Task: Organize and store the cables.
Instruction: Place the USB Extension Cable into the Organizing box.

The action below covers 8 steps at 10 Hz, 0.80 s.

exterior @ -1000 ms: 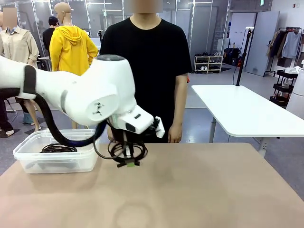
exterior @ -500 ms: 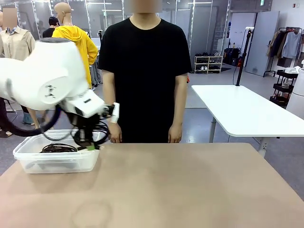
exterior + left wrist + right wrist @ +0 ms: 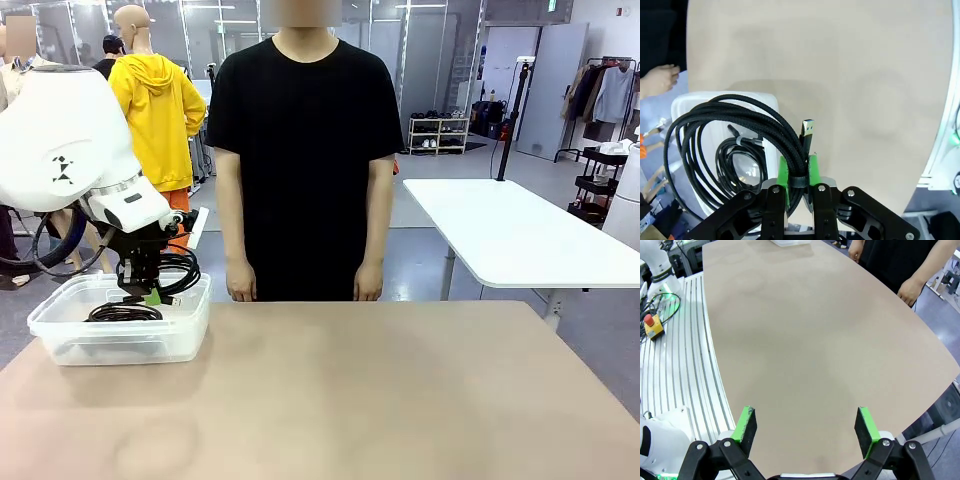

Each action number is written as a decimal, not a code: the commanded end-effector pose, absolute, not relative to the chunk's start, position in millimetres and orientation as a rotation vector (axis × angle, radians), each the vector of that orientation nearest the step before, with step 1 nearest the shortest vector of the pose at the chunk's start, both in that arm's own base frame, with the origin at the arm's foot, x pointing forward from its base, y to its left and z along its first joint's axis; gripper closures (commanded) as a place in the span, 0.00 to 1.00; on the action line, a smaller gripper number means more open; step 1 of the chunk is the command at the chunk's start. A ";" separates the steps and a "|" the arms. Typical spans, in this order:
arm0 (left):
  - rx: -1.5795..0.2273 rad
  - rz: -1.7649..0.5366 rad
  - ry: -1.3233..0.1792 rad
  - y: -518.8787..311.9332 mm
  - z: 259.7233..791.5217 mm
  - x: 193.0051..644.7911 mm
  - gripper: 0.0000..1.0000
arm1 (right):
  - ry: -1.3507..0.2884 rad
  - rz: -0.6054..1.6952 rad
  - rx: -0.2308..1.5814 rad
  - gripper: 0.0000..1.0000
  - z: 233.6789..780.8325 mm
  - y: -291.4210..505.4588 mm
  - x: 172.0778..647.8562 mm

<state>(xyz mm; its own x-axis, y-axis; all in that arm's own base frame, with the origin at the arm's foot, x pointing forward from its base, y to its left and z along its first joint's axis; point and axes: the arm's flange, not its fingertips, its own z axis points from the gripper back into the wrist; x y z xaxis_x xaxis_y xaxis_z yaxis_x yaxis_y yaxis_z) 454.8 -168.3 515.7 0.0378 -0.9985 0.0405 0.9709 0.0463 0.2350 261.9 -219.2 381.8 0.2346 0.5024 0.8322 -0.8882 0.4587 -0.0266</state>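
Front view: the left gripper [image 3: 150, 297] hangs over the clear plastic bin [image 3: 185, 335] at the table's [image 3: 400, 400] far left, clamped on a coiled black cable [image 3: 172, 273] held above the bin, with a second coiled cable [image 3: 122, 313] lying inside; a person [image 3: 305, 150] stands at the far side, hands down. Left wrist view shows the held coil [image 3: 730, 135] pinched between green pads [image 3: 784, 172], USB plug [image 3: 807, 130] sticking up, the other coil [image 3: 740, 160] below in the bin [image 3: 682, 107]. Right gripper [image 3: 807, 427] sits wide open, holding nothing, over bare tabletop [image 3: 815, 340].
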 end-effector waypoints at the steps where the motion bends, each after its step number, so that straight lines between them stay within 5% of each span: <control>1: 0.158 -1.497 -0.215 -165.5 513.3 455.4 0.93 | -0.913 1.019 0.518 0.00 382.7 -220.6 263.3; 2: 0.158 -1.497 -0.215 -165.5 513.3 455.4 0.93 | -0.913 1.019 0.518 0.00 382.7 -220.6 263.3; 3: 0.157 -1.517 -0.211 -167.4 514.4 455.1 0.82 | -0.913 1.019 0.518 0.00 382.7 -220.6 263.3; 8: 0.059 -1.439 -0.111 -113.5 491.8 539.9 0.82 | -0.913 1.019 0.518 0.00 382.7 -220.6 263.3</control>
<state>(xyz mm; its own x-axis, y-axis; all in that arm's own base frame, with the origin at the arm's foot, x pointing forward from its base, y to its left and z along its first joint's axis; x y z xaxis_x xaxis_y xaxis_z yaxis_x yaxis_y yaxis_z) 518.7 -116.2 482.9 0.1421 -0.9896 0.0224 0.9776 0.1439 0.1537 261.9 -219.1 381.8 0.2347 0.5026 0.8321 -0.8882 0.4586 -0.0264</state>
